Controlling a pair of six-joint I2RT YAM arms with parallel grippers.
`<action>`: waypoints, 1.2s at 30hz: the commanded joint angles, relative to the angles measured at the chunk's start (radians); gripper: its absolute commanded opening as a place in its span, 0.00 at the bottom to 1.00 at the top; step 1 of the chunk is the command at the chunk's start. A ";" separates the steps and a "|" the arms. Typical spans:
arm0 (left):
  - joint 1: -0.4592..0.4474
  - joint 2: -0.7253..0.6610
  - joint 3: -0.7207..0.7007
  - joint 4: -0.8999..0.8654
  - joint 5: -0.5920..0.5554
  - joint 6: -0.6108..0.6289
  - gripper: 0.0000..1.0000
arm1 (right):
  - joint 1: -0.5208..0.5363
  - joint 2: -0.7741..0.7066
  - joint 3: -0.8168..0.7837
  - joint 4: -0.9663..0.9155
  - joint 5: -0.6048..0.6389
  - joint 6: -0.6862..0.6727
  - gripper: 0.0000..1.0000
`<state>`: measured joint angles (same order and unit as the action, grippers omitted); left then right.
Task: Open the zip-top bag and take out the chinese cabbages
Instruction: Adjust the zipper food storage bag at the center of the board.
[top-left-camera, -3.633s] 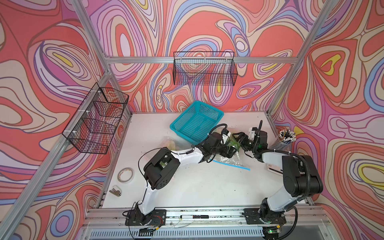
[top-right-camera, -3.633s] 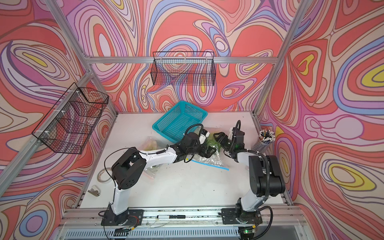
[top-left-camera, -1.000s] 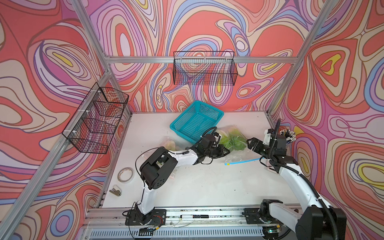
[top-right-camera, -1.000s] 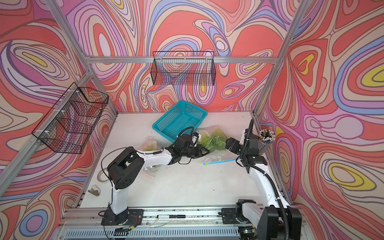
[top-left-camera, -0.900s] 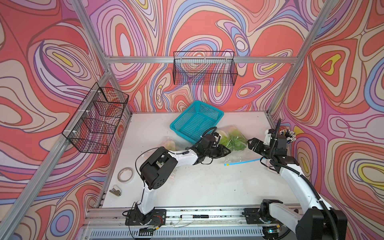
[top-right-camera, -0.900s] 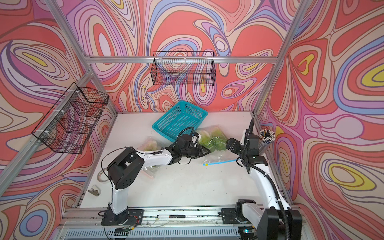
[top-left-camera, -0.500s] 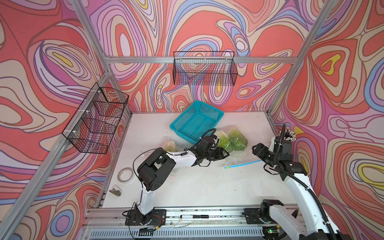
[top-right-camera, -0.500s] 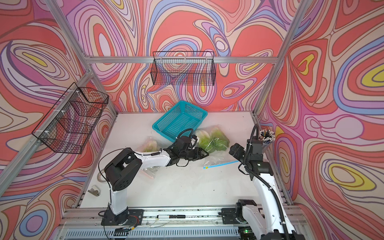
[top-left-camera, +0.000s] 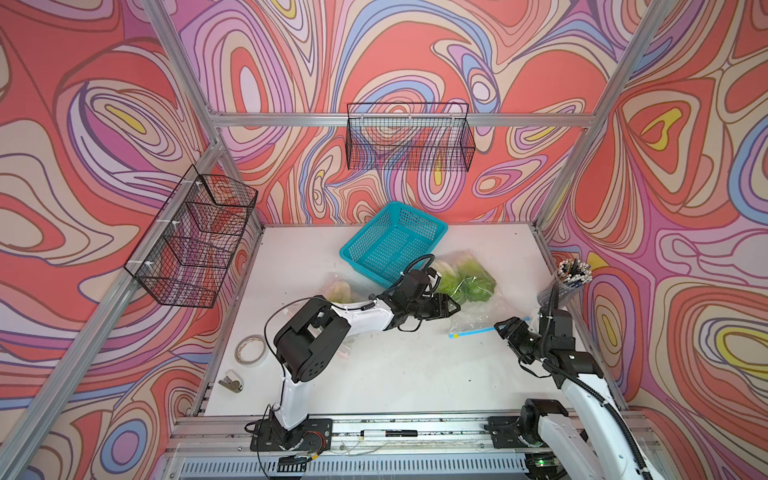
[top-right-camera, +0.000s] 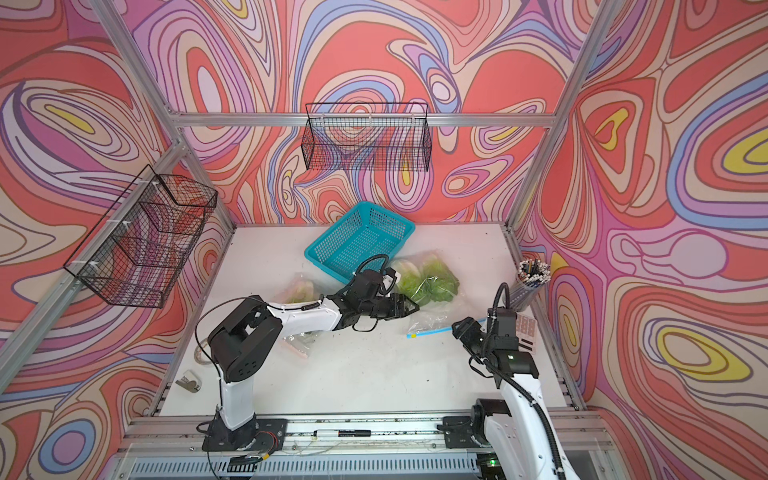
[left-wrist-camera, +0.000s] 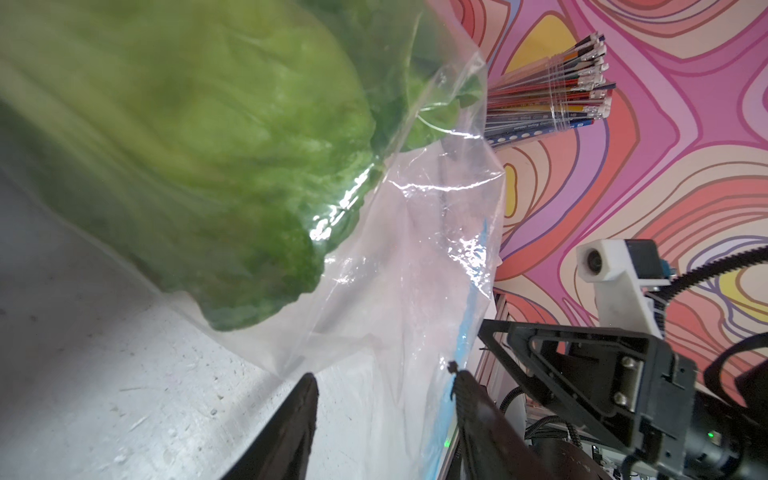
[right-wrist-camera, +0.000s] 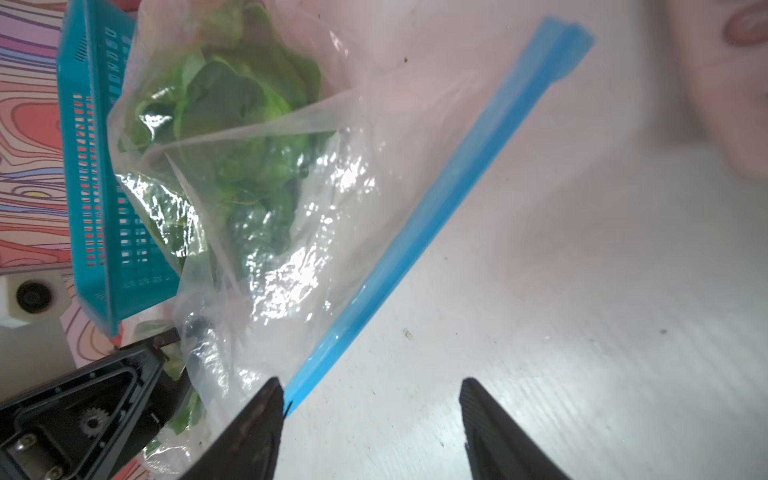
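Note:
The clear zip-top bag (top-left-camera: 478, 313) lies on the white table with its blue zip strip (top-left-camera: 471, 332) toward the front. Green chinese cabbages (top-left-camera: 471, 282) show through the film at its far end, beside the teal basket; they are also in both wrist views (left-wrist-camera: 187, 145) (right-wrist-camera: 232, 116). My left gripper (top-left-camera: 455, 307) (left-wrist-camera: 382, 386) is open at the bag's left side, with loose bag film between its jaws. My right gripper (top-left-camera: 505, 326) (right-wrist-camera: 372, 390) is open over bare table at the strip's right end. The blue zip strip (right-wrist-camera: 436, 199) ends at one fingertip (right-wrist-camera: 270, 399).
A teal basket (top-left-camera: 395, 245) sits behind the bag. A cup of pencils (top-left-camera: 571, 278) stands at the right wall. Another small bag of pale greens (top-left-camera: 338, 291) lies partly under the left arm. A tape roll (top-left-camera: 250, 350) and a small stapler (top-left-camera: 230, 381) lie at the front left.
My left gripper has closed partway at the bag. My right arm has drawn back toward the front right, away from the cabbages, its jaws narrowing somewhat.

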<state>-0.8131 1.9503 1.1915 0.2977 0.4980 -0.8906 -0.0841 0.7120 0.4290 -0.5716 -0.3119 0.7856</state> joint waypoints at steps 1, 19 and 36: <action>0.010 -0.045 0.026 -0.023 0.008 0.027 0.56 | -0.005 -0.023 -0.060 0.145 -0.093 0.094 0.68; 0.010 -0.037 0.025 -0.023 0.016 0.025 0.56 | 0.003 0.033 -0.265 0.688 -0.183 0.313 0.54; 0.009 -0.120 -0.025 -0.058 -0.060 0.085 0.59 | 0.119 0.152 -0.162 0.765 -0.104 0.385 0.11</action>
<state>-0.8051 1.8881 1.1831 0.2695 0.4732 -0.8482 0.0280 0.8669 0.2138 0.2062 -0.4469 1.1530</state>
